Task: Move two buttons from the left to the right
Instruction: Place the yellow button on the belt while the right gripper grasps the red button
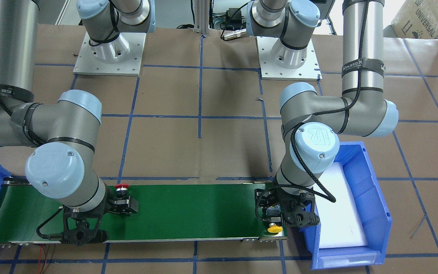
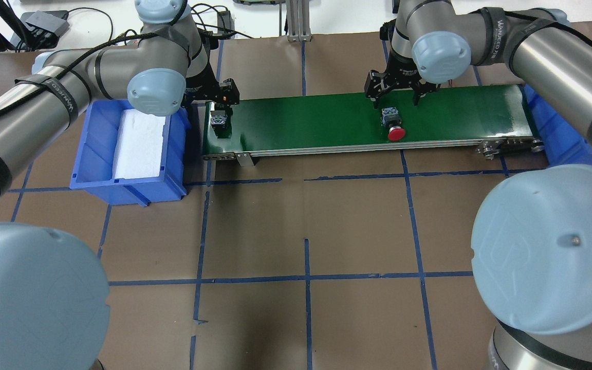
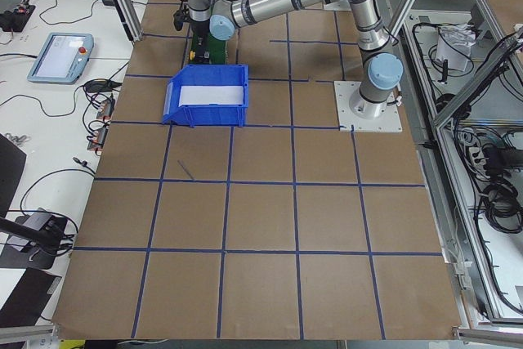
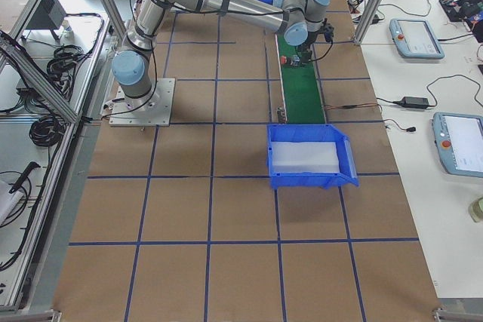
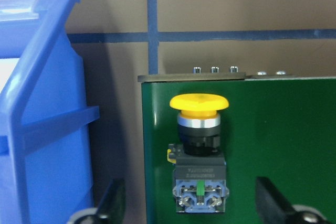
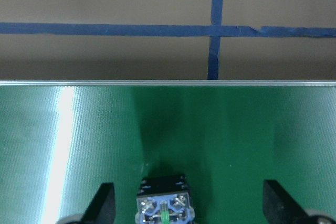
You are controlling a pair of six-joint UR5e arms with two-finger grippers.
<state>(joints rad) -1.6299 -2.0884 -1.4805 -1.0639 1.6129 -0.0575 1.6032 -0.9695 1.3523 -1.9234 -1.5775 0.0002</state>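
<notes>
Nothing is delivered yet: the yellow button is seen on the belt at left, the red button seemingly past midway; left end effector and right end effector are spread

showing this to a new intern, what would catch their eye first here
The bright green conveyor belt stands out against the brown table. At its left end the left pincer hangs open astride a yellow button, beside a blue bin lined with white foam; further right, the right pincer is open over a red button.
</notes>
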